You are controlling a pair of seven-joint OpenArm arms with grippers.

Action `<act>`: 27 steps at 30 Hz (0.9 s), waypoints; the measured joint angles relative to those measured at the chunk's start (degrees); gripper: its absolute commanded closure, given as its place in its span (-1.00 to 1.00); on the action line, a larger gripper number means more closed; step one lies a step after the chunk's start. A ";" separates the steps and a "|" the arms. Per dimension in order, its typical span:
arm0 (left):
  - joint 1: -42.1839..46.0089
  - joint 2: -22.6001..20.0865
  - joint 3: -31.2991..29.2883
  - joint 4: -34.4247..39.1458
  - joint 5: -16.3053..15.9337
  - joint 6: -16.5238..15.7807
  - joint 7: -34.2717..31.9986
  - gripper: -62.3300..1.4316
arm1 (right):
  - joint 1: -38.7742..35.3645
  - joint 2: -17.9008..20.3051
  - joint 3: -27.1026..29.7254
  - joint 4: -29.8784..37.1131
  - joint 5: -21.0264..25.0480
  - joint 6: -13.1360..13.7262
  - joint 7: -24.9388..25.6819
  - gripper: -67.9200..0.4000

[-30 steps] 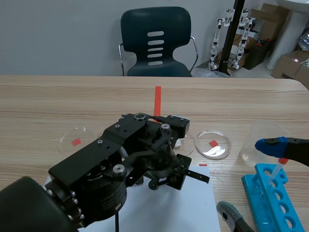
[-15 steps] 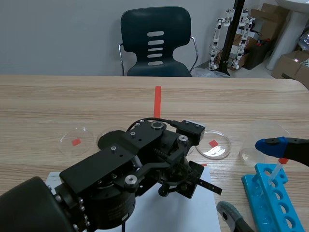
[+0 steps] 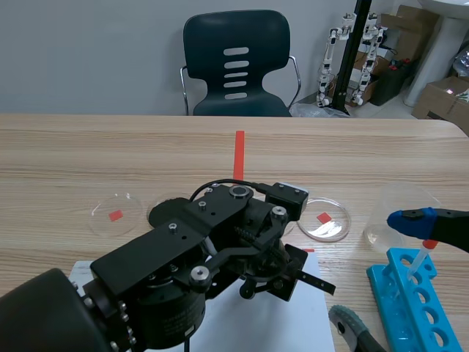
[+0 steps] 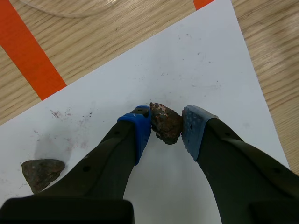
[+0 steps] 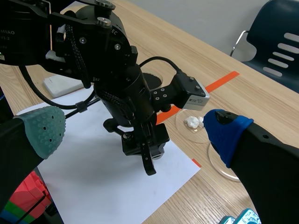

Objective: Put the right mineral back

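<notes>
Mineral [image 4: 166, 122]: a reddish-brown, rough lump, over the white paper sheet [image 4: 201, 60], toward the sheet's right half. We cannot tell whether it touches the paper or hangs just above it.

Left gripper [image 4: 167, 129]: fingers closed in on the lump, the blue pad [image 4: 140, 128] on one side and the grey pad [image 4: 194, 130] on the other, both pressed against it; the gap equals the lump's width.

Second stone [image 4: 41, 172]: darker grey-brown, lying flat on the same sheet, well apart from the held one and toward the sheet's left. We note fine dark dust specks on the paper between them.

Beyond the sheet's far edge: a petri dish [image 3: 323, 218] over a tape square, and another petri dish [image 5: 192, 123] holding small white lumps.

Right gripper [image 5: 135, 130]: off the sheet's right side, spread wide, nothing between its pads. The blue test-tube rack [image 3: 410, 304] stands beside it, also right of the sheet.
</notes>
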 measured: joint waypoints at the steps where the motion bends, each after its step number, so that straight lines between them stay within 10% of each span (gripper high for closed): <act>1: 0.00 0.00 0.00 0.00 0.00 0.00 0.00 0.28 | 0.00 0.00 0.00 0.00 0.00 0.00 0.00 -0.83; 11: 0.15 0.00 0.00 0.00 0.00 0.00 -0.02 -1.00 | 0.00 0.00 0.00 0.00 0.00 0.00 0.00 -0.83; 27: 0.17 0.00 -0.07 0.00 0.00 -0.02 -0.44 -1.00 | 0.00 0.00 0.00 0.00 0.00 0.00 0.00 -0.83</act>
